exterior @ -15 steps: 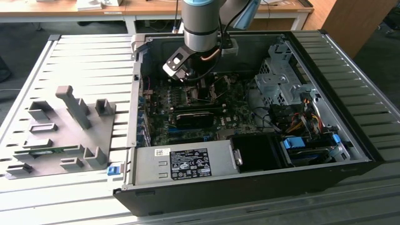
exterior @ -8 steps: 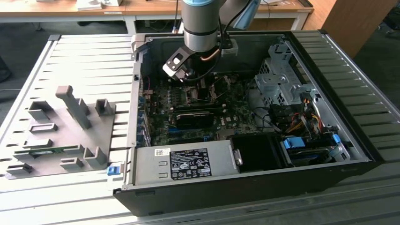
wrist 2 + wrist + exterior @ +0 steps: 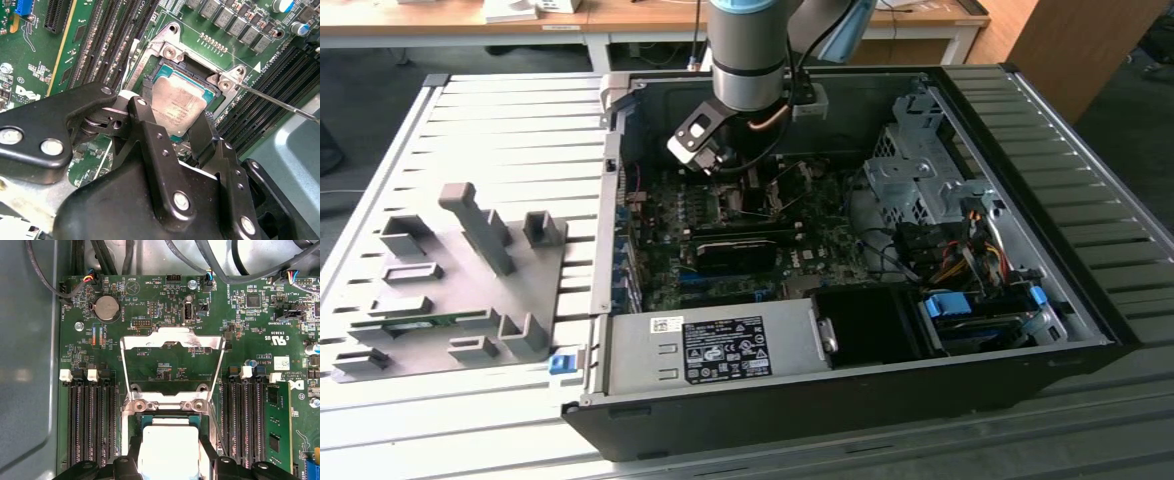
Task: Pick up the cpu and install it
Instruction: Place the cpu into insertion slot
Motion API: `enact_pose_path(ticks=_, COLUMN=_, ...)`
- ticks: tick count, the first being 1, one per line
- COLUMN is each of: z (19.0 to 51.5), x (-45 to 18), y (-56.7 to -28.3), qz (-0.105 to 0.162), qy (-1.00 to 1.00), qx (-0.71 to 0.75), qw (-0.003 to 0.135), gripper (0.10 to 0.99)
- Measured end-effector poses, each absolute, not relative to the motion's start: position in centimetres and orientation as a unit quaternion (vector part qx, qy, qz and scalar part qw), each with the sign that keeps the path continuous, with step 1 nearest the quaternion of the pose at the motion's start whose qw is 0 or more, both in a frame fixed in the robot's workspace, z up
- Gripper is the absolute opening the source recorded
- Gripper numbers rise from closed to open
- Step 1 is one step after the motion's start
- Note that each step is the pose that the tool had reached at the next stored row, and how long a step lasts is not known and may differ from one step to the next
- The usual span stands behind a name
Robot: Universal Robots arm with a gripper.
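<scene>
in both wrist views the matte black pincer [image 3: 172,114] is clenched on the cpu [image 3: 178,97], gripping two opposite edges of the shiny silver square with its thin green rim. the cpu is at the dark socket [image 3: 167,65] on the green motherboard [image 3: 165,305], beside the flipped-open bare-metal frame [image 3: 172,342]. the lid's faint print is unreadable. the black case [image 3: 854,420] lies on the slatted counter [image 3: 1067,150].

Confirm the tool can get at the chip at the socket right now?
Looks like yes: the tool flanks the chip on two sides, seemingly gripping its edges. The metal clamp frame is swung open, so nothing covers the chip.
</scene>
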State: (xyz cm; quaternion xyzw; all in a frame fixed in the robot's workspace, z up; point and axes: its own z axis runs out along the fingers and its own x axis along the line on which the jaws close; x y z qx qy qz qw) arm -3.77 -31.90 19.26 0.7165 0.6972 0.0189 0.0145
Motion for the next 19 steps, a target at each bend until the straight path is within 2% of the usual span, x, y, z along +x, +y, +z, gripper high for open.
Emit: enact_pose_path(ticks=19, z=19.51, x=-3.84, y=-31.9, qz=0.021, qy=0.697, qx=0.717, qw=0.012, gripper=0.529)
